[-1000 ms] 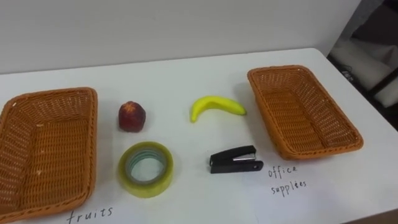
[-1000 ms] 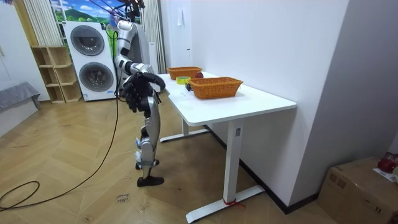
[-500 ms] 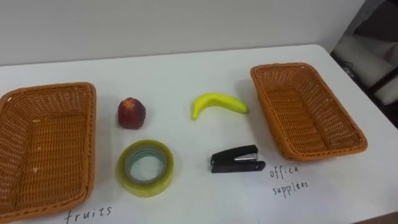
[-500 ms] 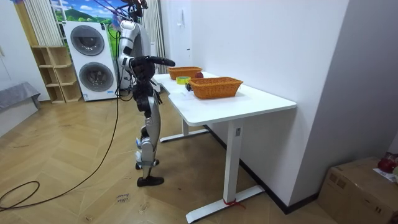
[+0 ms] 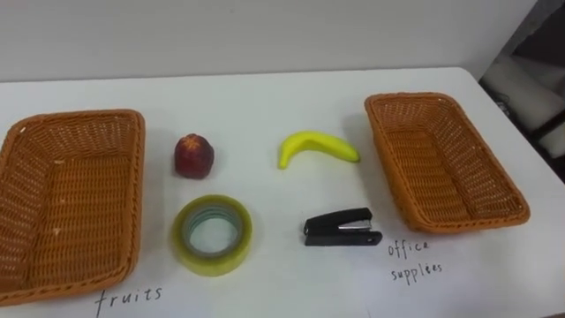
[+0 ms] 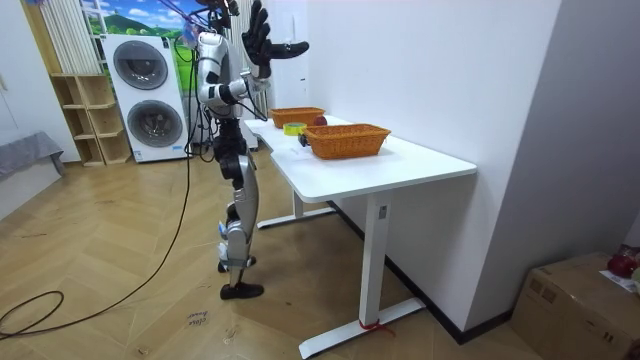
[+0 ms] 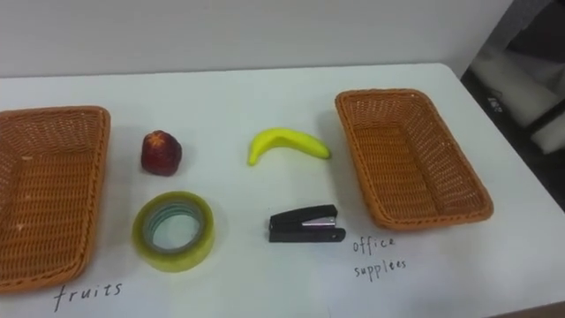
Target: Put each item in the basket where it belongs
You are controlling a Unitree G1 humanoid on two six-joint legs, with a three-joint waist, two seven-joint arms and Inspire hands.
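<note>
Right hand: raised to about shoulder height, fingers spread wide, holding nothing.
Left hand: lower down, over the table; grip can't be told.
Fruit: mid-table, well below the right hand; peach, banana.
Supplies: tape roll and stapler, nearer the front edge.
Baskets: fruit basket at left edge, office basket at right edge.

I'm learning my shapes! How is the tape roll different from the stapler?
The tape roll is a round, yellowish ring with a hole in the middle; the stapler is long, low and black. The tape roll lies nearer the left basket, while the stapler lies nearer the right basket. Both lie flat on the white table, outside the baskets.
</note>
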